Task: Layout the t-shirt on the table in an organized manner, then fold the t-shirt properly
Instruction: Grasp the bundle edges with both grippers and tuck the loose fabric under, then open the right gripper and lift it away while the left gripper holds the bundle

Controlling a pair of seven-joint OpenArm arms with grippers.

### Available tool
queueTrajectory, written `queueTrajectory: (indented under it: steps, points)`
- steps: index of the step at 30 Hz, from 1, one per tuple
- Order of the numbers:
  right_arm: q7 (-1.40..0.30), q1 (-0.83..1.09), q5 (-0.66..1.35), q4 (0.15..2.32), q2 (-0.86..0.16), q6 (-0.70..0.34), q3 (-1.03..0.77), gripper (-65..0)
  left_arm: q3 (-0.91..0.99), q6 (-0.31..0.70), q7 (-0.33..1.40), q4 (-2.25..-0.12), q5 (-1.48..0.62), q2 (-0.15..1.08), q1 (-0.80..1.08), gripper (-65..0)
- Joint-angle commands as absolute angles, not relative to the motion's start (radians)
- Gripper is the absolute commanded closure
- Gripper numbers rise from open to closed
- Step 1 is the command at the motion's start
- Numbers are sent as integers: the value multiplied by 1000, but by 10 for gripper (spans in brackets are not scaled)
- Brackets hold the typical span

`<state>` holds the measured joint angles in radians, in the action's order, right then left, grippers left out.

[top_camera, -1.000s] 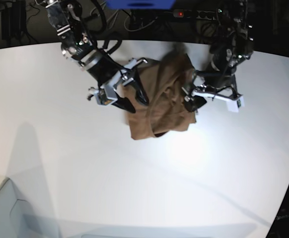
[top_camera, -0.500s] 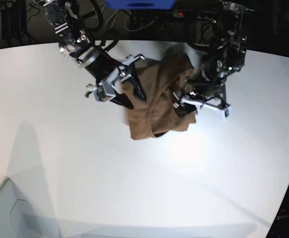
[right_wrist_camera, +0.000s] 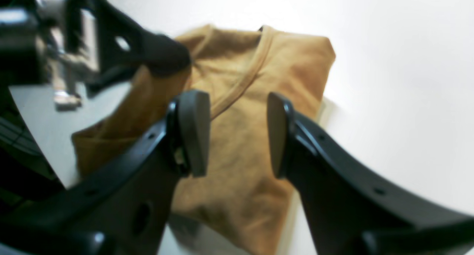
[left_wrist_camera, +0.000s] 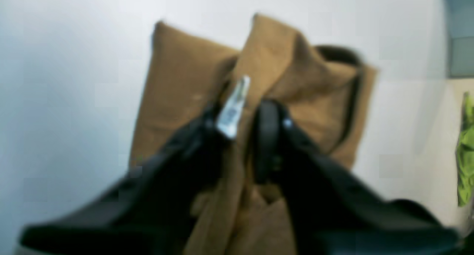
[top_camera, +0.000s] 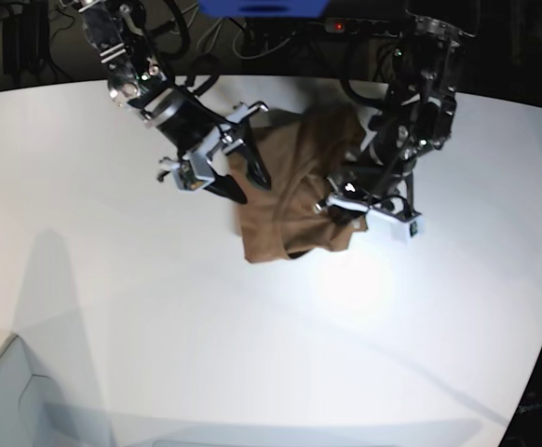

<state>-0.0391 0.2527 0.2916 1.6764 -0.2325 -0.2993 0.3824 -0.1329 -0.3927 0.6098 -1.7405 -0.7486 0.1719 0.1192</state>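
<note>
1. T-shirt [top_camera: 294, 191]: brown, bunched and part folded, lying toward the far side of the white worktop [top_camera: 252, 354], roughly centred between the two arms.
2. Near hem edge of the shirt lies flat on the worktop; upper part is rumpled, with ridges running up toward the far edge.
3. Left end effector [top_camera: 338, 202]: at the shirt's right side in the base view, tips down in the cloth.
4. Left wrist view is blurred, but the left end effector [left_wrist_camera: 246, 118] shows its fingers [left_wrist_camera: 268, 136] drawn close together with a ridge of brown fabric between them. Looks pinched on the t-shirt [left_wrist_camera: 177, 88].
5. A small white tag [left_wrist_camera: 233, 107] sits at the left-hand finger in that view; cannot tell whether it belongs to the shirt or the finger.
6. Right end effector [top_camera: 248, 182]: at the shirt's left edge in the base view, jaws parted, nothing held.
7. Right wrist view: the right end effector [right_wrist_camera: 237, 133] shows a clear gap between its pads [right_wrist_camera: 194, 133], with the t-shirt [right_wrist_camera: 240, 181] lying below and visible through the gap. Pads not gripping cloth.
8. Neckline band [right_wrist_camera: 244, 77] runs diagonally across the shirt in the right wrist view.
9. In that same view the other arm's black finger [right_wrist_camera: 163, 55] presses into the shirt's upper left.
10. Something green [left_wrist_camera: 464, 155] at the right edge of the left wrist view, off the worktop; too blurred to identify.
</note>
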Motion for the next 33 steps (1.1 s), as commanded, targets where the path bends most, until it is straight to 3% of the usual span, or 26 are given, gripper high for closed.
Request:
queueTrajectory:
  steps: [1, 3, 18, 33]
  points:
    - [-8, 246, 302, 1693, -234, -311, 381, -263, -131, -406, 601, -1779, -773, 188, 108, -46]
    - [-8, 246, 302, 1693, -234, -311, 381, -263, -134, -406, 599, -1810, -780, 206, 111, 0]
    - [-8, 239, 302, 1692, -232, -311, 381, -263, -12, -406, 595, -1888, -774, 208, 302, -1]
    - [-8, 237, 302, 1692, -228, -311, 381, -263, 28, -406, 595, -1701, -777, 200, 338, -1]
